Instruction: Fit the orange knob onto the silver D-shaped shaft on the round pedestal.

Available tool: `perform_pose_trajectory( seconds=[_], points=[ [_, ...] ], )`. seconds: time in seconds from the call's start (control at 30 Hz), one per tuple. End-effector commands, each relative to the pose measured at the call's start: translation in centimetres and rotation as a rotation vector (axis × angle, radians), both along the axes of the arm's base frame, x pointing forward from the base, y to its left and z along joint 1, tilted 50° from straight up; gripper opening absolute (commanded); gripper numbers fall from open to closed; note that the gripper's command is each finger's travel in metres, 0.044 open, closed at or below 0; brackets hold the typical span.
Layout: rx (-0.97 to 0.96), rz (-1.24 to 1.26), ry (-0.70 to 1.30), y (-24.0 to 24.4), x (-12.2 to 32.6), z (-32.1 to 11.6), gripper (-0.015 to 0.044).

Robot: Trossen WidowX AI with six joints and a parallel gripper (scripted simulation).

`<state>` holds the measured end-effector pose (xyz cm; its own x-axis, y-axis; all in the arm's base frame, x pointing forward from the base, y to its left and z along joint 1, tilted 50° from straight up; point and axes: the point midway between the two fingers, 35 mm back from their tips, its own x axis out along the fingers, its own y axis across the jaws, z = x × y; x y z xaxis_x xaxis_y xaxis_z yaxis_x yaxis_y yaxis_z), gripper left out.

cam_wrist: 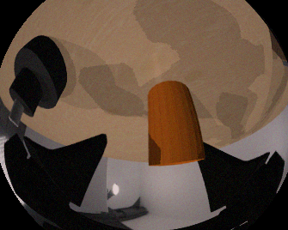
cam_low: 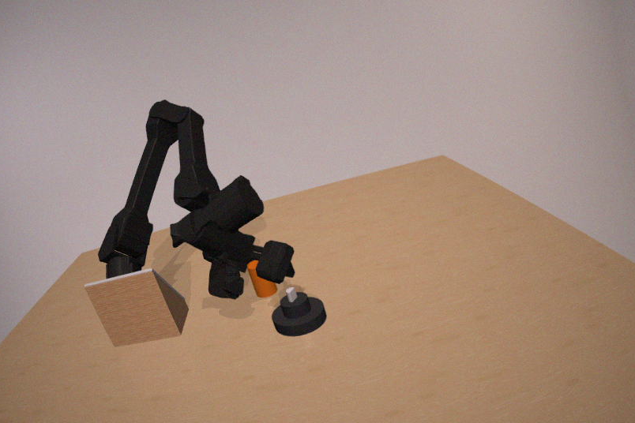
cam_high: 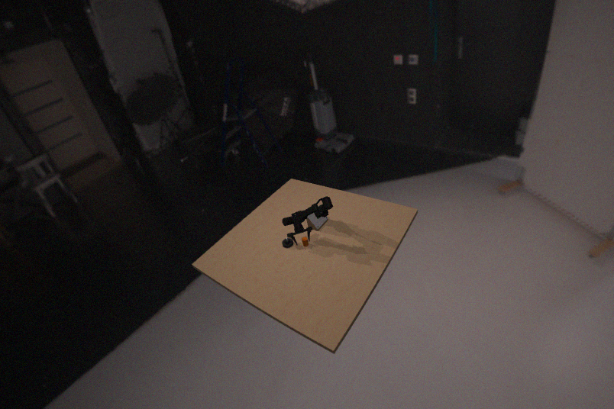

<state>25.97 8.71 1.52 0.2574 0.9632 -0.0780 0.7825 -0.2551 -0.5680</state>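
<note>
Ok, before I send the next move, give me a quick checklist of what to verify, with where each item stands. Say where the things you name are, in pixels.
1. Orange knob point(cam_high: 305, 241) point(cam_low: 264, 286) point(cam_wrist: 173, 124) seated on the silver shaft point(cam_high: 289, 239) point(cam_low: 291, 294) point(cam_wrist: 16, 112): not ok, it is off to the side.
2. Knob gripped by the hand point(cam_high: 302, 242) point(cam_low: 262, 283) point(cam_wrist: 156, 146): not ok, the hand is open and holds nothing.
3. Knob between the open fingers, ready for a grasp: ok.
4. Shaft free of any part over it, standing up from the round pedestal point(cam_high: 287, 243) point(cam_low: 298, 321) point(cam_wrist: 42, 56): ok.
5. Hole's flat side matched to the shaft's flat: cannot tell, the hole is out of sight.
</note>
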Motion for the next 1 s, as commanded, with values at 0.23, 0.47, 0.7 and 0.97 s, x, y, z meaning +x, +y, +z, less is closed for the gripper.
perform_pose_trajectory(
  seconds=[0.23, 0.47, 0.7, 0.97],
  points=[
    [-0.035, 0.004, 0.002, -3.4, 0.4, 2.8, 0.0440],
    [0.004, 0.015, 0.006, -4.7, 0.7, 5.9, 0.0440],
    [0.009, 0.016, 0.009, -4.8, 0.7, 6.2, 0.0440],
    [-0.164, 0.226, 0.005, -4.4, -0.3, 6.7, 0.0440]
  ],
)
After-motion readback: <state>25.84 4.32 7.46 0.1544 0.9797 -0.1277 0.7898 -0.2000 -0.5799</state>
